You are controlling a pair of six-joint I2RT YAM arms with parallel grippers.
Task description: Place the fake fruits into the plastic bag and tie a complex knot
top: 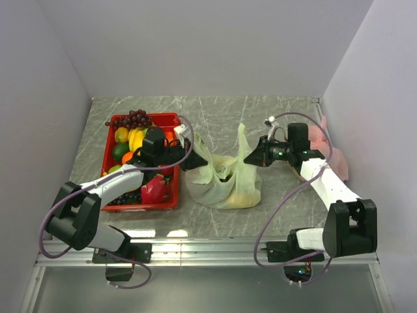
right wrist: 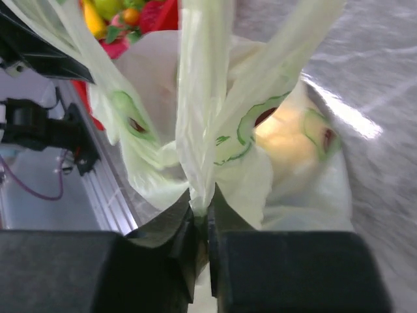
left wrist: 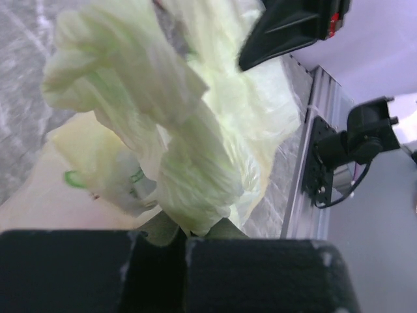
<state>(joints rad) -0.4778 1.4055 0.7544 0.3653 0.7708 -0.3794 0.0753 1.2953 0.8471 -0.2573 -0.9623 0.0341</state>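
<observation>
plastic bag (top: 225, 189) sits mid-table (top: 273, 117), one yellow fruit (right wrist: 280, 140) inside. left gripper (left wrist: 186, 236) pressed together on bunched left handle; right gripper (right wrist: 207, 218) pinching right handle, film taut. no knot visible. risks, as i judge them: hard outward pull tears thin film or slips it from pinch; lifting tips bag, fruit rolls out. beyond, most fake fruits (top: 133, 140) lie in red tray (top: 171, 119); tying now strands them.

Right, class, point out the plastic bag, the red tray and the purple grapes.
plastic bag (top: 228, 189): top view, on its bulging body.
red tray (top: 164, 117): top view, on its far rim.
purple grapes (top: 132, 120): top view, on the middle of the bunch.
</observation>
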